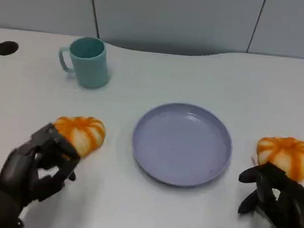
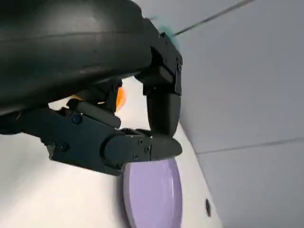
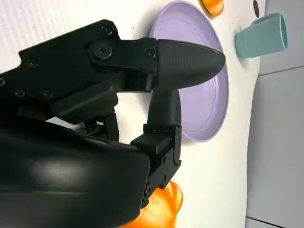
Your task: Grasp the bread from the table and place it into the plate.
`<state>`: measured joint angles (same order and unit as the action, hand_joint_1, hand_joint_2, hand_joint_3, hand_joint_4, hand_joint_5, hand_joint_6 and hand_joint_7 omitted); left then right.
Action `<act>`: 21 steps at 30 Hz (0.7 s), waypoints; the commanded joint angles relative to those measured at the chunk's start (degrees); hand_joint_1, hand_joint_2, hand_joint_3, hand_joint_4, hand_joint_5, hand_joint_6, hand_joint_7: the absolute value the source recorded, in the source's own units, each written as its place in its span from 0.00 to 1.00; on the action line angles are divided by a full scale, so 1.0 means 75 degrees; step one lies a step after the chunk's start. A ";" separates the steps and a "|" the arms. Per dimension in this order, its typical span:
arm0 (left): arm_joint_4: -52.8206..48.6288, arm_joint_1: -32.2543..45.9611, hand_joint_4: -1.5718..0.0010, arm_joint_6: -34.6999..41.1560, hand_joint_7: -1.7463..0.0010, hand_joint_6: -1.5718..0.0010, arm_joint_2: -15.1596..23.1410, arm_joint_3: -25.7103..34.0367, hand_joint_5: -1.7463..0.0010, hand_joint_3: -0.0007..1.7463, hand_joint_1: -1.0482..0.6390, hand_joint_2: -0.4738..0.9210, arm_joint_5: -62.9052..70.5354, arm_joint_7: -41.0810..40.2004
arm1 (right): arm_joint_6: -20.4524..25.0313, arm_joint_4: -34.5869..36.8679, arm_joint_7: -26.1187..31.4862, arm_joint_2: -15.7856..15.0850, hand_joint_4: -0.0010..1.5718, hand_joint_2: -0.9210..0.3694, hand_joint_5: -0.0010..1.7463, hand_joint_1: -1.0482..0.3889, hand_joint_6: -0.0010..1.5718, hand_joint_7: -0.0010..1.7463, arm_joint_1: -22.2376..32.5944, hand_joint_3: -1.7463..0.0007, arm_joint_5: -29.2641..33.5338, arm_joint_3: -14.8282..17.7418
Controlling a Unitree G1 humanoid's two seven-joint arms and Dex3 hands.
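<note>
Bread [image 1: 81, 133] lies just beyond the left hand's [image 1: 35, 169] curled, empty fingers [image 1: 62, 147].

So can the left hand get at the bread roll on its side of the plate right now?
Probably yes. The left hand hovers by the near edge of the left bread roll, fingers closed, nothing between them. The plate lies beside the roll, empty.

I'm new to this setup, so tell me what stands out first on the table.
Two orange-striped bread rolls catch the eye: the left roll lies beside the left hand, the right roll just beyond the right hand. Between them sits an empty lilac plate, with a teal mug farther back on the left.
</note>
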<state>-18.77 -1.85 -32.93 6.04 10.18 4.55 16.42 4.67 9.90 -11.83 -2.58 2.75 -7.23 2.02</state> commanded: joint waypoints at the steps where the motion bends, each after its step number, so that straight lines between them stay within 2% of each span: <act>1: 0.0499 -0.0626 0.64 -0.0871 0.21 0.67 0.1353 -0.0279 0.03 0.17 0.33 1.00 0.3315 -0.2064 | 0.0092 -0.0055 0.0071 -0.0019 0.32 0.00 1.00 0.54 0.26 0.87 0.0040 0.68 0.0066 -0.0065; 4: 0.0861 -0.0965 0.66 -0.0594 0.31 0.67 0.2016 -0.0601 0.09 0.11 0.28 1.00 0.4838 -0.2792 | 0.0065 -0.0035 0.0094 -0.0002 0.32 0.00 1.00 0.54 0.26 0.87 0.0026 0.68 0.0062 -0.0101; 5: 0.0960 -0.1041 0.66 -0.0464 0.43 0.64 0.2172 -0.0714 0.16 0.09 0.27 1.00 0.5108 -0.2851 | 0.0044 -0.0024 0.0090 0.0004 0.32 0.00 1.00 0.54 0.26 0.87 0.0022 0.68 0.0048 -0.0106; 6: 0.1122 -0.1156 0.67 -0.0247 0.50 0.63 0.2410 -0.0877 0.19 0.08 0.26 1.00 0.5457 -0.2733 | 0.0032 -0.0015 0.0066 0.0027 0.32 0.00 1.00 0.54 0.26 0.88 0.0023 0.68 -0.0015 -0.0091; 7: 0.1298 -0.1269 0.71 0.0017 0.67 0.63 0.2642 -0.1051 0.31 0.05 0.25 1.00 0.5739 -0.2462 | 0.0043 -0.0025 0.0068 0.0047 0.33 0.00 1.00 0.54 0.27 0.88 0.0031 0.68 -0.0055 -0.0081; 8: 0.1377 -0.1424 0.73 0.0222 0.78 0.62 0.2836 -0.1242 0.40 0.05 0.25 1.00 0.5852 -0.2128 | 0.0005 -0.0013 0.0030 0.0051 0.33 0.00 1.00 0.54 0.27 0.88 0.0039 0.69 -0.0095 -0.0070; 10: 0.1375 -0.1702 0.75 0.0532 0.95 0.64 0.3062 -0.1578 0.69 0.01 0.26 1.00 0.5825 -0.1639 | -0.0039 -0.0010 0.0007 0.0032 0.33 0.00 1.00 0.53 0.27 0.88 0.0049 0.69 -0.0087 -0.0073; 12: 0.1262 -0.2000 0.76 0.0859 0.99 0.68 0.3226 -0.1925 0.84 0.00 0.26 0.99 0.5858 -0.1208 | -0.0023 -0.0027 0.0060 0.0029 0.33 0.00 1.00 0.53 0.27 0.88 0.0055 0.69 -0.0042 -0.0076; 13: 0.1226 -0.2117 0.83 0.1022 0.99 0.76 0.3300 -0.2077 0.91 0.00 0.24 0.99 0.5903 -0.1026 | -0.0033 -0.0021 0.0079 0.0031 0.33 0.00 1.00 0.54 0.27 0.87 0.0056 0.69 -0.0029 -0.0075; 17: 0.0598 -0.2811 0.94 0.1528 1.00 0.88 0.3453 -0.2723 0.99 0.00 0.18 0.97 0.5973 -0.0357 | -0.0114 0.0024 0.0092 0.0045 0.33 0.00 1.00 0.53 0.28 0.88 0.0058 0.69 -0.0014 -0.0076; 21: -0.0526 -0.3594 0.98 0.1832 1.00 0.93 0.3372 -0.3411 1.00 0.00 0.15 0.95 0.6135 -0.0115 | -0.0130 -0.0010 0.0055 0.0052 0.33 0.00 1.00 0.53 0.28 0.88 0.0078 0.68 -0.0055 -0.0059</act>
<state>-17.50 -25.04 -20.58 30.62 -12.48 49.60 14.12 3.89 9.92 -11.30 -1.82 2.85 -7.35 1.13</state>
